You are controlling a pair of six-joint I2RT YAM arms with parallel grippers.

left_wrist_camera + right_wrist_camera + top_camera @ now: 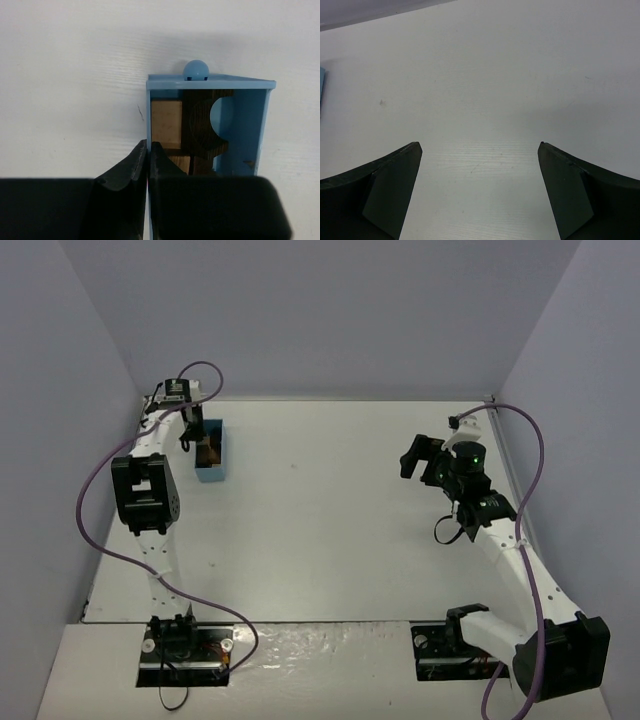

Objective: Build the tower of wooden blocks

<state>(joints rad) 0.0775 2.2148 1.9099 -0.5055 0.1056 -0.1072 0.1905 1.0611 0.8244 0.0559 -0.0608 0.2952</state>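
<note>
The wood blocks (166,122) lie inside a light blue box (260,130): a tan cube, a dark brown notched piece (200,125) and smaller tan pieces partly hidden behind my finger. My left gripper (148,145) is shut on the box's left wall, one finger outside and one inside. From above, that box (210,476) sits at the far left, with my left gripper (188,445) at its rim. My right gripper (480,147) hangs open over bare table at the right (415,455), with nothing between its fingers. No tower is in view.
A round blue knob (195,69) sticks out from the box's far end. Side walls close in the table on the left and right, and a back wall runs behind. A purple cable loops along each arm.
</note>
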